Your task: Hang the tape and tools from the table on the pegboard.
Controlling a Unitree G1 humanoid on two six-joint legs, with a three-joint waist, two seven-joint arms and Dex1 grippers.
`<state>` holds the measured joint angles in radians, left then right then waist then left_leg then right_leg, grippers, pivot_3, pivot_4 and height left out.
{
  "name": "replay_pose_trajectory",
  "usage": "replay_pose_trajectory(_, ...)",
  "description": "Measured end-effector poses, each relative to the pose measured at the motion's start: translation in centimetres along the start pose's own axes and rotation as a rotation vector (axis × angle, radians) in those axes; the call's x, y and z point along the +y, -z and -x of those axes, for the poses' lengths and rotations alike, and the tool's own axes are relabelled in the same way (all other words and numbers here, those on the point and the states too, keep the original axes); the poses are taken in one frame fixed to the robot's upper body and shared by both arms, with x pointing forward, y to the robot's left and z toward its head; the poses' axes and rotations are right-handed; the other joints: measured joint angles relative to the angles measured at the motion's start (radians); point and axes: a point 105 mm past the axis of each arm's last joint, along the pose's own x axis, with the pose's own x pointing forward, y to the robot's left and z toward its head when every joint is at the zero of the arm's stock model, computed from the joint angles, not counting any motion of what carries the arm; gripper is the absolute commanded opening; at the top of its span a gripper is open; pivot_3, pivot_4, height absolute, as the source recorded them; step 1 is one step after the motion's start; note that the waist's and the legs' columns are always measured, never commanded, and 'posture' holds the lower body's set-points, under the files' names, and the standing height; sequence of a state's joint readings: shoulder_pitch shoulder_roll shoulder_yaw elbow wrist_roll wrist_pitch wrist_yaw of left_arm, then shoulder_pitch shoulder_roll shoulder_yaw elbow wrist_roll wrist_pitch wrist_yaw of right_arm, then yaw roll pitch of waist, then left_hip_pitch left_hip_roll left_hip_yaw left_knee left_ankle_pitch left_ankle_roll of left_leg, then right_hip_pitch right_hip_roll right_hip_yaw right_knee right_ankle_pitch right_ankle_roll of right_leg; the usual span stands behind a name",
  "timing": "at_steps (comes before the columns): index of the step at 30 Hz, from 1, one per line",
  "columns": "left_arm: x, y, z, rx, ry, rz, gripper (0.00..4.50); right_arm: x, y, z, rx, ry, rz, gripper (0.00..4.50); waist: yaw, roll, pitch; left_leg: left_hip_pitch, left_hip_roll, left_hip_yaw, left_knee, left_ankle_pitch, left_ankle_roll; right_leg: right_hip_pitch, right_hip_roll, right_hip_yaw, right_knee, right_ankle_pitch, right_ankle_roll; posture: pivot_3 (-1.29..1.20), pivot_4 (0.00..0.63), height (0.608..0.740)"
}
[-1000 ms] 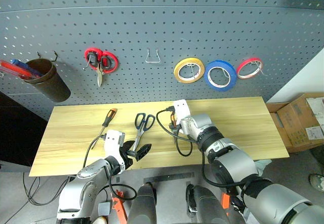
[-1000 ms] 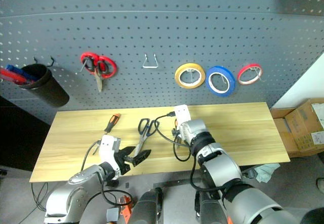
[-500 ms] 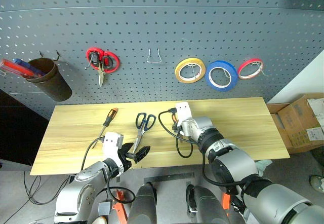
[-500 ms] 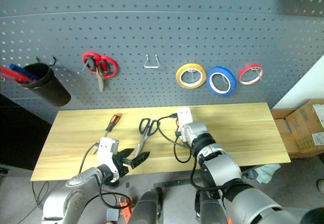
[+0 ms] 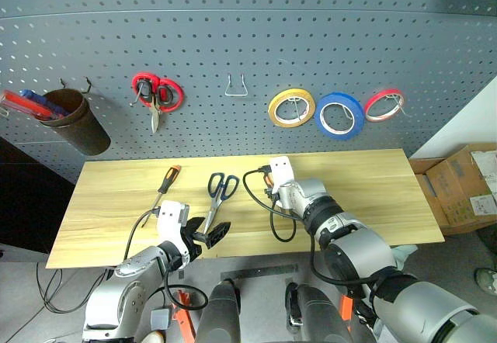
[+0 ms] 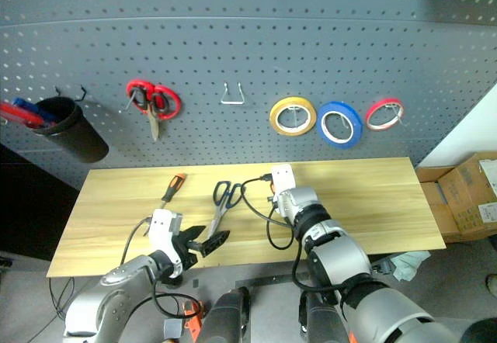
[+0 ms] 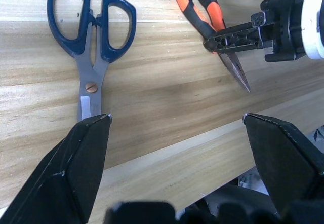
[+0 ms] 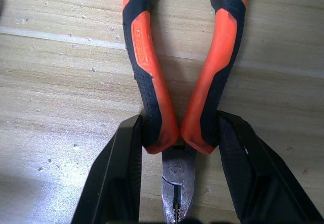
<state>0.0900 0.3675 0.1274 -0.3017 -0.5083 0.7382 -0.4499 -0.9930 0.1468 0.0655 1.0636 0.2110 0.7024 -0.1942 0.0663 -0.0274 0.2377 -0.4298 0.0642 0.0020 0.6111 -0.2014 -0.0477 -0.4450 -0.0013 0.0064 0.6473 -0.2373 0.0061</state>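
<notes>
My two head eyes look forward and down from above, taking in the whole tabletop (image 5: 349, 192) and the pegboard (image 5: 248, 48) behind it, nearly the same scene twice. My left wrist camera sits low and close over the wood, facing across toward my right hand (image 7: 238, 36). My right wrist camera looks closely down on the pliers (image 8: 177, 72), which the left wrist view shares.

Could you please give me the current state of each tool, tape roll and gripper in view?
pliers: flat on the table, handles between the right gripper's fingers.
right gripper: fingers closed against the pliers' handles.
left gripper: open, holding nothing.
blue-handled scissors: closed, lying on the table.
screwdriver: lying on the table.
blue tape: hung on the pegboard.
yellow tape: hung.
red tape: hung.
red-handled scissors: hung.
</notes>
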Motion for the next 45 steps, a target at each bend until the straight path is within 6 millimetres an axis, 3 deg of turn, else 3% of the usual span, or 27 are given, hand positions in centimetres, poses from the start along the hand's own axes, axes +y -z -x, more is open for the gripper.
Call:
replay_pose_trajectory(7, -0.3, -1.0, -0.2, -0.018, 0.03, -0.018, 4.5, 1.0, -0.7, 0.9, -0.07, -0.108, 0.033, 1.76, 0.002, 0.0, 0.0, -0.001, 0.0, 0.0, -0.001, 0.0, 0.0, 0.0, 0.0, 0.0, -0.001, 0.0, 0.0, 0.29, 0.232, 0.74)
replay_pose_trajectory(10, 0.2, -1.4, 0.6, -0.013, 0.037, -0.017, 4.5, 1.3, 1.8, 2.1, -0.091, -0.261, 0.046, 1.76, 0.008, -0.001, -0.001, -0.002, 0.0, -0.001, -0.001, 0.0, 0.0, -0.001, 0.0, 0.0, -0.001, -0.001, 0.002, 0.28, 0.212, 0.74)
replay_pose_trajectory(12, 0.1, -2.3, 1.7, -0.031, 0.053, -0.014, 4.5, -0.5, 3.1, 3.9, -0.142, -0.341, 0.101, 1.76, 0.017, -0.001, -0.001, -0.005, -0.001, -0.003, -0.001, 0.0, 0.0, -0.001, -0.002, 0.0, -0.001, -0.002, 0.003, 0.26, 0.197, 0.74)
replay_pose_trajectory(14, -0.4, -3.7, 3.8, -0.069, 0.097, 0.023, 4.5, -5.1, 3.3, 7.7, -0.27, -0.336, 0.193, 1.76, 0.035, 0.001, 0.0, -0.006, -0.003, -0.002, 0.001, 0.0, -0.001, -0.001, -0.005, -0.002, -0.002, -0.003, 0.005, 0.25, 0.181, 0.74)
replay_pose_trajectory(16, -0.7, -5.7, 5.5, -0.129, 0.131, 0.051, 4.5, -8.5, 3.4, 11.0, -0.349, -0.291, 0.226, 1.76, 0.038, -0.001, -0.001, -0.004, -0.004, -0.002, 0.002, 0.0, -0.001, 0.001, -0.005, -0.003, -0.003, -0.003, 0.006, 0.24, 0.162, 0.74)
replay_pose_trajectory(19, -1.7, -8.1, 6.7, -0.225, 0.198, 0.108, 4.5, -7.5, 3.2, 14.7, -0.478, -0.372, 0.223, 1.76, 0.022, -0.007, -0.009, 0.001, 0.001, -0.003, 0.002, -0.001, -0.001, 0.003, -0.001, -0.003, -0.001, -0.003, 0.006, 0.22, 0.14, 0.74)
replay_pose_trajectory(22, -2.9, -9.9, 7.6, -0.299, 0.279, 0.148, 4.5, -3.9, 0.7, 18.0, -0.692, -0.506, 0.155, 1.76, -0.004, -0.009, -0.013, 0.006, 0.003, -0.004, 0.002, 0.0, -0.001, 0.004, 0.002, -0.002, 0.004, -0.001, 0.002, 0.22, 0.114, 0.74)
replay_pose_trajectory(26, -2.9, -10.9, 7.6, -0.35, 0.301, 0.184, 4.5, -2.9, -4.5, 20.9, -0.977, -0.464, 0.147, 1.76, -0.009, -0.011, -0.036, 0.009, 0.001, -0.004, 0.003, 0.004, -0.008, 0.006, 0.003, -0.001, 0.006, 0.001, 0.001, 0.22, 0.063, 0.74)
replay_pose_trajectory(31, -1.4, -16.4, 7.1, -0.567, 0.29, 0.193, 4.5, -0.2, -10.8, 23.5, -1.283, -0.472, 0.226, 1.76, -0.002, -0.024, -0.075, 0.009, 0.001, -0.003, 0.005, 0.007, -0.011, 0.011, 0.004, -0.001, 0.001, 0.007, -0.001, 0.24, 0.023, 0.74)
replay_pose_trajectory(35, 1.3, -18.8, 6.6, -0.688, 0.174, 0.22, 4.5, 0.6, -14.2, 23.3, -1.392, -0.423, 0.253, 1.76, 0.005, -0.029, -0.098, 0.012, -0.001, -0.001, 0.005, 0.007, -0.012, 0.017, 0.002, 0.0, -0.003, 0.008, -0.002, 0.25, 0.004, 0.74)
replay_pose_trajectory(39, 4.4, -18.6, 4.9, -0.703, -0.002, 0.218, 4.5, 1.6, -16.6, 20.5, -1.385, -0.378, 0.27, 1.76, 0.013, -0.034, -0.114, 0.015, 0.0, 0.0, 0.004, 0.007, -0.012, 0.018, 0.003, 0.001, -0.002, 0.011, -0.006, 0.27, 0.0, 0.74)
replay_pose_trajectory(45, 2.5, -16.8, 1.3, -0.618, 0.04, 0.171, 4.5, 3.4, -18.0, 15.8, -1.31, -0.346, 0.304, 1.76, 0.02, -0.036, -0.117, 0.014, 0.0, 0.0, 0.003, 0.008, -0.013, 0.017, 0.002, 0.001, -0.001, 0.012, -0.007, 0.3, 0.005, 0.74)
